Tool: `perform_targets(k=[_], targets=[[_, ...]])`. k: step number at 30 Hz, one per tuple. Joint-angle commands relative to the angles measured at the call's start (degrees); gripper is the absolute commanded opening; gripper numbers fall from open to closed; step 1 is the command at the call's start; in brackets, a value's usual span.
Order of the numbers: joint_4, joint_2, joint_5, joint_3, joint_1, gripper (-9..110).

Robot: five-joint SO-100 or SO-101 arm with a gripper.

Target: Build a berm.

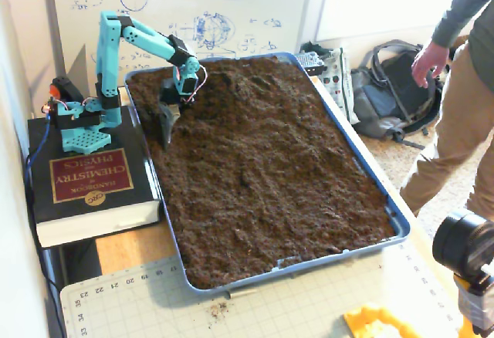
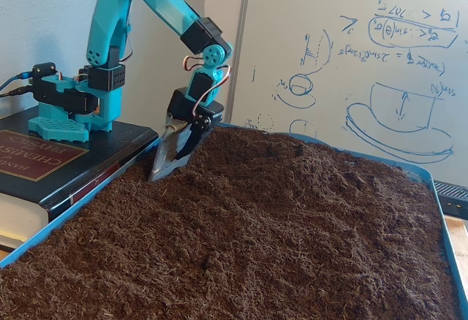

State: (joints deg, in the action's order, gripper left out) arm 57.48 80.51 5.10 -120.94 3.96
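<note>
Soil [image 1: 262, 168]: loose, crumbly, light; likely pushed, not gripped. Tray [image 1: 370, 177]: 1. Gripper [image 2: 162, 168]: tip at soil surface; jaws pressed together. Berm: not yet formed

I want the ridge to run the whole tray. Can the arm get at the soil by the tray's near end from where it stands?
Probably not. The arm is mounted on the book by the tray's far corner, and its gripper works soil close by. Nothing blocks the way, but the near end looks beyond its stretch.

open soil [image 1: 270, 168] right of tool [image 1: 164, 126]; tray wall [image 1: 141, 133] and book [image 1: 85, 184] close left
</note>
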Motion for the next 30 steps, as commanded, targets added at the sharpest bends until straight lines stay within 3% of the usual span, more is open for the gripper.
perform_targets(k=[1, 30], targets=[[-4.83, 0.09, -0.97, 1.58, -0.79, 1], [-6.94, -11.78, -3.6, 35.42, -0.7, 1]])
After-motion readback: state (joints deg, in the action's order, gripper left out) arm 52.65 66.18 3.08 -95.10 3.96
